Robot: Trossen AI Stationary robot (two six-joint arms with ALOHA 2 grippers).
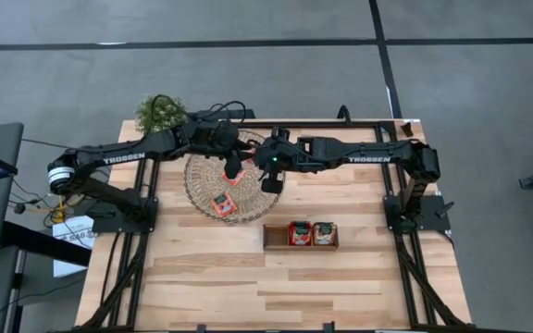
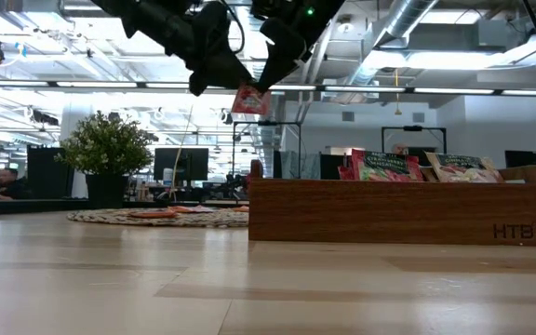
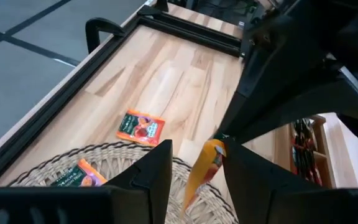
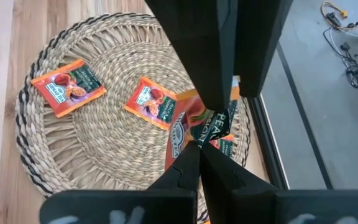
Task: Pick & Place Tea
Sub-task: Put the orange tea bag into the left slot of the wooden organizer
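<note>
A red-orange tea sachet [image 2: 249,100] hangs in the air over the round woven mat [image 1: 202,185], between my two grippers. My right gripper [image 4: 201,149] reaches in from the table's right and is shut on the sachet. My left gripper [image 3: 197,148] comes from the left and is open, with one finger on each side of the sachet [image 3: 202,169]; I see no touch. Three more sachets [image 4: 67,87] [image 4: 154,102] lie flat on the mat. Another sachet [image 3: 140,127] lies on the table beyond the mat. My right gripper pinches the sachet's upper end [image 3: 219,145] between its two fingers. The fingers slant down from above and from the table's right. The sachet is lifted clear of the mat and hangs below the fingertips, edge-on to the left wrist view.
A brown wooden tray [image 1: 276,238] stands near the table's middle right, with two sachets [image 1: 299,233] [image 1: 323,233] leaning in its compartments. A small potted plant [image 1: 160,111] sits at the far left corner. A black frame [image 1: 359,125] borders the table.
</note>
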